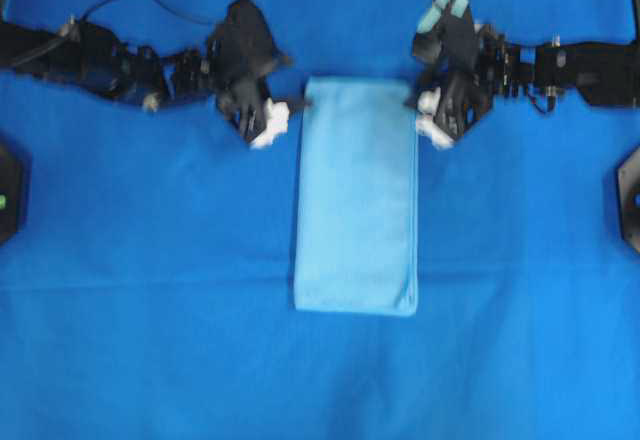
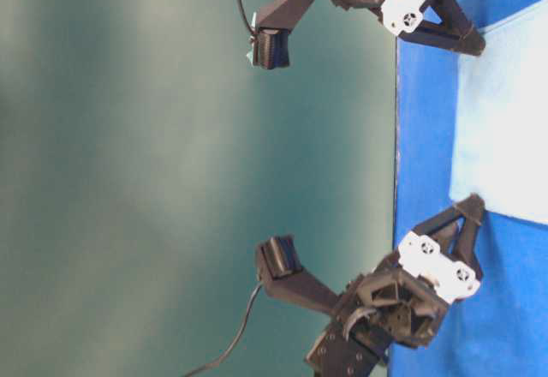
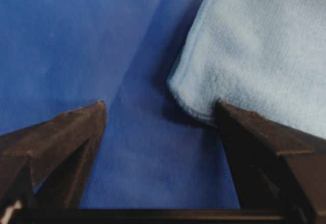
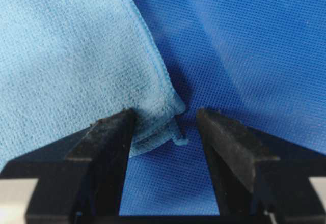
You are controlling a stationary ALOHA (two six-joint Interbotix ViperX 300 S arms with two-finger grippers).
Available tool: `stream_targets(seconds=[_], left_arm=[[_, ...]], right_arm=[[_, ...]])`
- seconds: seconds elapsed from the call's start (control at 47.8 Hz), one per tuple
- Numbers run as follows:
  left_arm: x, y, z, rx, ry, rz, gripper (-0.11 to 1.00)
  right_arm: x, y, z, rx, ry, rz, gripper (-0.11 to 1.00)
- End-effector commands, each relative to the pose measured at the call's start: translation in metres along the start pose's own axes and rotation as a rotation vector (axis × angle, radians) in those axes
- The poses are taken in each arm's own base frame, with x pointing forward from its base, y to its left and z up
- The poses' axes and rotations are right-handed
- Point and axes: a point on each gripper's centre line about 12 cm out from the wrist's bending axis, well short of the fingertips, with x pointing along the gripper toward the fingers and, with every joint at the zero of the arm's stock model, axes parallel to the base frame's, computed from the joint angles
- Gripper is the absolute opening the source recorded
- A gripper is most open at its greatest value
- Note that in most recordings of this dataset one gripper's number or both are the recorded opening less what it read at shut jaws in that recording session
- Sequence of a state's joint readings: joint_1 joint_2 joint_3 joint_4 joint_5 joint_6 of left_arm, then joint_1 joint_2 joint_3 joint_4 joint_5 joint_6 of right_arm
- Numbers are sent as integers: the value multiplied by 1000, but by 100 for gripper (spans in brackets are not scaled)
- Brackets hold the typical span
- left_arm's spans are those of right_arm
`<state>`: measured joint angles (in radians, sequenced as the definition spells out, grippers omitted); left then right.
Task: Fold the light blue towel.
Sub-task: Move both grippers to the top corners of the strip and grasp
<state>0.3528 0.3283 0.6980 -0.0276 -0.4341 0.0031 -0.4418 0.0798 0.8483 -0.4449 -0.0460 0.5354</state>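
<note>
Royal-blue cloth (image 1: 130,310) covers the whole bench. Overhead: light blue towel (image 1: 357,196) lies flat at centre as a tall narrow rectangle, already folded in half. Left gripper (image 1: 268,120) sits just beside the towel's far-left corner, right gripper (image 1: 434,118) just beside the far-right corner; both arms reach in from the sides.

Table-level view, tipped sideways: teal wall fills the left side, blue bench cover (image 2: 424,154) and pale towel (image 2: 505,120) at right. One gripper at top (image 2: 467,38), one at bottom (image 2: 471,214), each with fingertips low by a towel corner, jaws spread.

Left wrist: black fingers (image 3: 71,132) spread wide, towel corner (image 3: 254,46) lying near the right finger, bare cover between the fingers; contact unclear.

Right wrist: fingers (image 4: 107,142) spread, the towel's layered corner (image 4: 76,56) pokes into the gap between them, hem stitching visible. Nothing pinched.
</note>
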Motion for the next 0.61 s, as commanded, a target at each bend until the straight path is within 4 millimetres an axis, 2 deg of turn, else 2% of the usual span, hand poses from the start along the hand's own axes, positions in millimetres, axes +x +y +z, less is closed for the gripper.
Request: stream_targets(seconds=[0.0,0.105,0.167,0.251,0.335,0.439,0.586], left_arm=[[2,0,11,-3,-31,0,82],[4,0,11,-5,-21,-1,79],[5,-3,9,0,-9,-6,72],[5,-9,6,15,11,-19,53],[4,-13,2,22,29,-26,27],[1,-15,-4,33,54,-31,3],[-1,-15,-8,37,72,-31,1]], right_arm=[[-1,0,7,-2,-22,3,56],[-1,0,7,-7,-20,1,54],[-1,0,7,-13,-20,2,48],[-1,0,7,-22,-20,2,27],[-1,0,8,-31,-21,2,5],[-1,0,8,-41,-22,2,5],[-1,1,10,-41,-27,3,5]])
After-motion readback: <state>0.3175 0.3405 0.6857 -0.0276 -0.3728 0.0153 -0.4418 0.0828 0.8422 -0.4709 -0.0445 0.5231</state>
